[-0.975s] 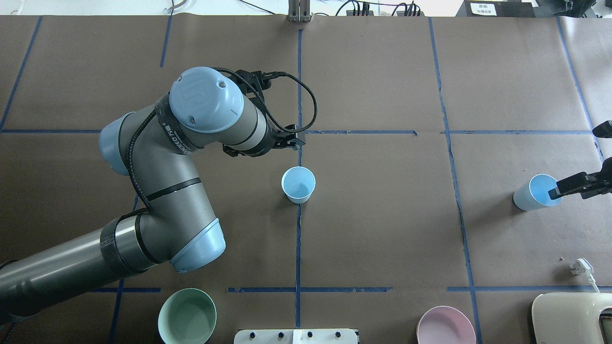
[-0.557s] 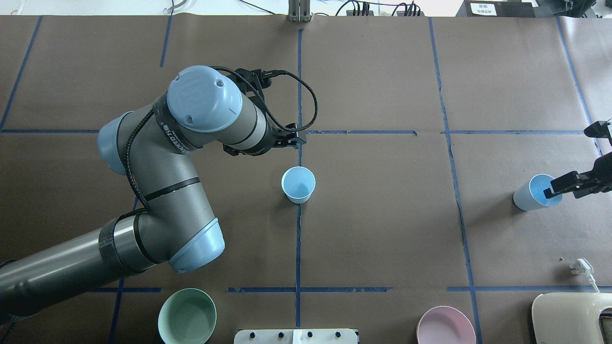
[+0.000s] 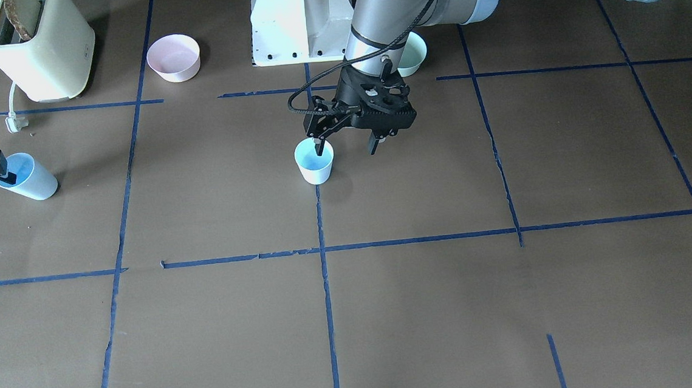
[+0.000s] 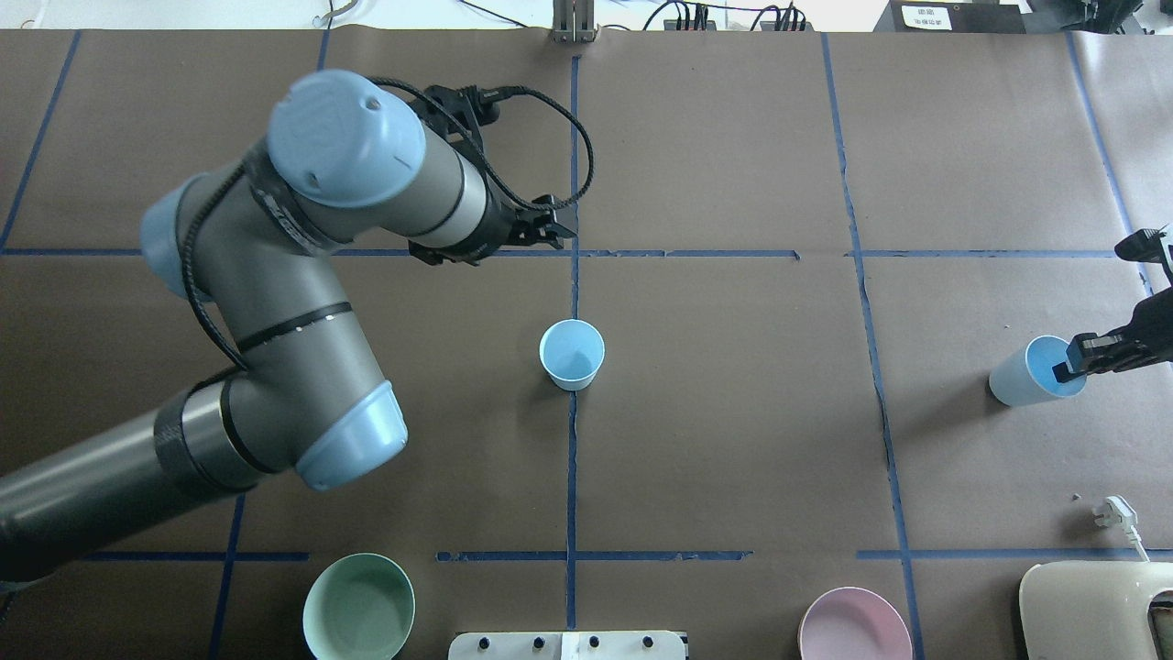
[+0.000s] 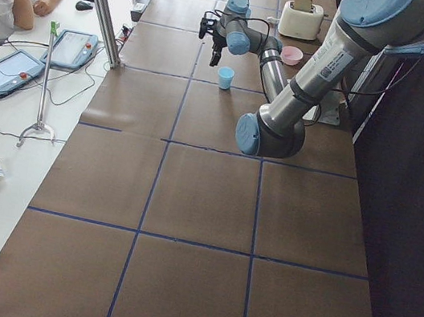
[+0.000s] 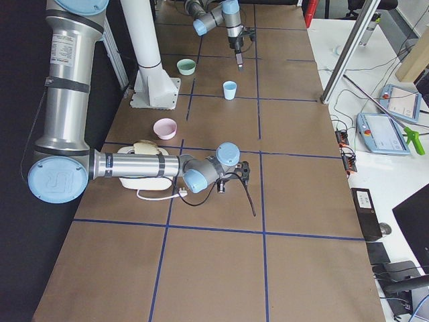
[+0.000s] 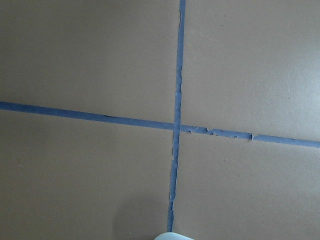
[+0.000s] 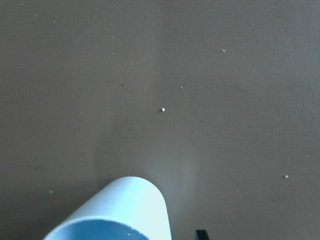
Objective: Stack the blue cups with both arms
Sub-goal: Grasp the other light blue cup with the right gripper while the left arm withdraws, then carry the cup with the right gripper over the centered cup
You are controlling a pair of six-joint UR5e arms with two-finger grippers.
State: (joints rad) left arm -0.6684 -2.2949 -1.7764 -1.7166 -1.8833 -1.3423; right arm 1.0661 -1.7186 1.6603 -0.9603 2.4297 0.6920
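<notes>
Looking down from overhead, you find the middle cup (image 4: pixel 572 355) standing upright on the tabletop (image 4: pixel 733 440), mouth up, right on the tape line (image 4: pixel 571 477) that runs away from the robot. Your left gripper (image 3: pixel 345 151) hangs above the tabletop beyond that cup, roughly over a tape crossing. Its fingers (image 3: pixel 373 146) are spread wide with nothing between them. From the front camera one finger overlaps the cup's mouth, but the overhead view shows gripper and cup clearly apart. The left wrist camera looks at the crossing and catches only a pale sliver of rim at its bottom edge.

Your right gripper (image 4: pixel 1070 367) is at the right cup (image 4: pixel 1019 378), well off to the robot's right, far from the middle cup. One black finger (image 4: pixel 1063 371) reaches into the blue mouth, and the right wrist view shows another fingertip (image 8: pixel 201 234) just outside the wall. You cannot tell from these views whether the two have pinched the wall. The cup seems to lean toward the gripper; whether its base sits flat is unclear.

Along the robot's side you have the mint bowl (image 4: pixel 358 605) and the pink bowl (image 4: pixel 854 626), one on each side of the white base (image 3: pixel 300 20). The toaster (image 3: pixel 40 48) stands past the pink bowl, its plug (image 3: pixel 12 124) lying loose near it.
</notes>
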